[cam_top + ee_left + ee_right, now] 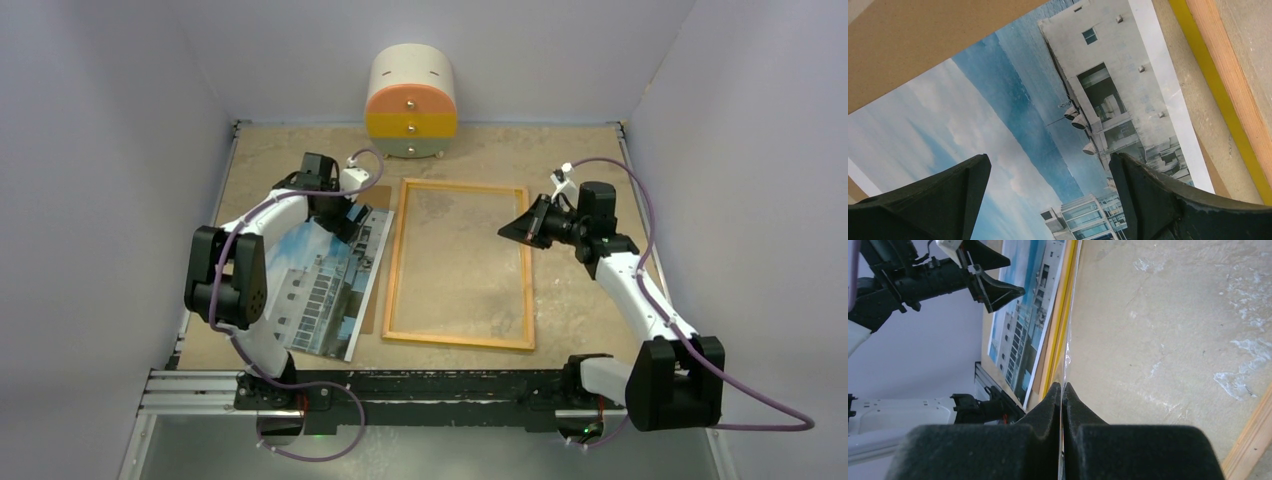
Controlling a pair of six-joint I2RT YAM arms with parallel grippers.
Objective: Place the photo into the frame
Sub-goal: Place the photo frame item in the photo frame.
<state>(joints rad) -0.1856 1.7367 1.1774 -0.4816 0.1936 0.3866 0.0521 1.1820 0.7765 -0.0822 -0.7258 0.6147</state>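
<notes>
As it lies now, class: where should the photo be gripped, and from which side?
Probably its far edge, from above: the photo lies flat on the brown board, so only edges offer a pinch, and the open left gripper hovers there.

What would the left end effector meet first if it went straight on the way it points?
Probably the glossy rectangular photo of a white building; the open left end effector points down at its sky; depth unclear.
</notes>
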